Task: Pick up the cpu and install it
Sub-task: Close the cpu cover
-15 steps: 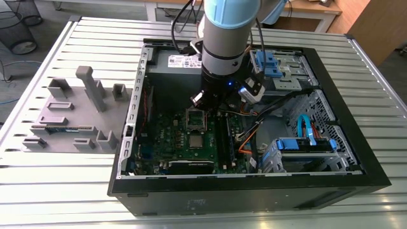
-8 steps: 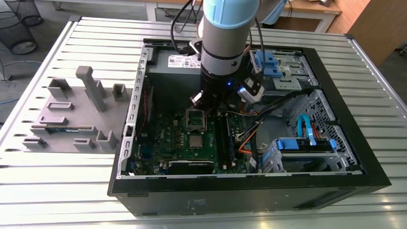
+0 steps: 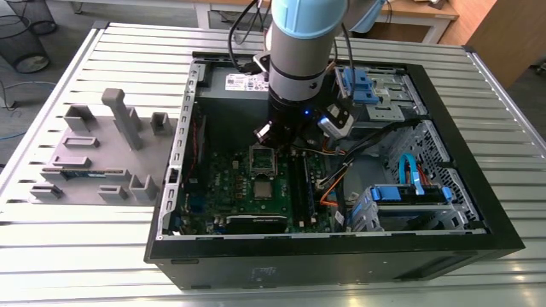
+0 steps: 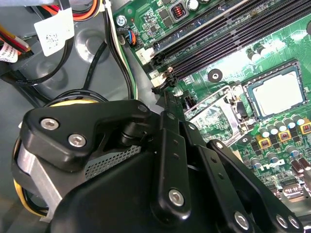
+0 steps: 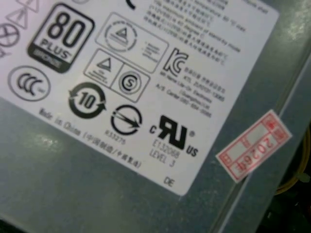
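The cpu (image 3: pixel 263 187) (image 4: pixel 279 93), a small square chip with a silver-grey top, lies flat inside the dark socket on the green motherboard (image 3: pixel 230 192). The socket's metal load frame (image 3: pixel 262 160) (image 4: pixel 218 114) stands hinged up beside the chip. My gripper (image 3: pixel 273 144) (image 4: pixel 165 90) hangs over the far end of that frame, apart from the chip. Its black fingers look shut with nothing held between them.
The open computer case (image 3: pixel 179 153) rests on a slatted metal table. A grey fixture block (image 3: pixel 94 160) sits at the exterior view's left. Orange and black cables (image 3: pixel 337 188) and blue drive brackets (image 3: pixel 367 89) crowd the exterior view's right. A power supply label (image 5: pixel 121 73) lies close under the first wrist camera.
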Robot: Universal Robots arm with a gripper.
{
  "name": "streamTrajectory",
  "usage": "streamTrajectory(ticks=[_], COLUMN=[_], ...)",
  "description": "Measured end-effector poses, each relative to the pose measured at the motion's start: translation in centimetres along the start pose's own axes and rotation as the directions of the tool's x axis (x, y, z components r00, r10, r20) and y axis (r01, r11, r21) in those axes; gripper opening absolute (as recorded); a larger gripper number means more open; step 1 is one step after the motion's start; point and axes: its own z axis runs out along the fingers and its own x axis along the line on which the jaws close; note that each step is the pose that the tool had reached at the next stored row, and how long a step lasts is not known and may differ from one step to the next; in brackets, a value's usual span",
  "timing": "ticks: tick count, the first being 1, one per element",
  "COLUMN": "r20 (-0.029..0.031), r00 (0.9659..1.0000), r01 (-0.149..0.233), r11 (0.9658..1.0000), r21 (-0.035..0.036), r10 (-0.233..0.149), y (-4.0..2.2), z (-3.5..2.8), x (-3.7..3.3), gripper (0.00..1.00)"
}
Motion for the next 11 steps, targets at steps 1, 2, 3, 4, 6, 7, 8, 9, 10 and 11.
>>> streamTrajectory(ticks=[1,2,3,4,6,7,8,9,10,11], r20=[0.0000,0.0000,0.0000,0.0000,0.0000,0.0000,0.0000,0.0000,0.0000,-0.0001], r00=[1.0000,1.0000,1.0000,1.0000,1.0000,1.0000,1.0000,1.0000,1.0000,1.0000], r01=[0.000,0.000,0.000,0.000,0.000,0.000,0.000,0.000,0.000,0.000], r11=[1.0000,1.0000,1.0000,1.0000,1.0000,1.0000,1.0000,1.0000,1.0000,1.0000], r21=[0.0000,0.0000,0.0000,0.0000,0.0000,0.0000,0.0000,0.0000,0.0000,0.0001], r10=[0.000,0.000,0.000,0.000,0.000,0.000,0.000,0.000,0.000,0.000], y=[0.01,0.03,0.03,0.03,0.03,0.03,0.03,0.03,0.03,0.03], z=[0.00,0.00,0.00,0.00,0.01,0.00,0.00,0.00,0.00,-0.03], x=[0.03,0.05,0.05,0.06,0.06,0.06,0.06,0.06,0.06,0.06], gripper=[0.11,0.11,0.11,0.11,0.11,0.11,0.11,0.11,0.11,0.11])
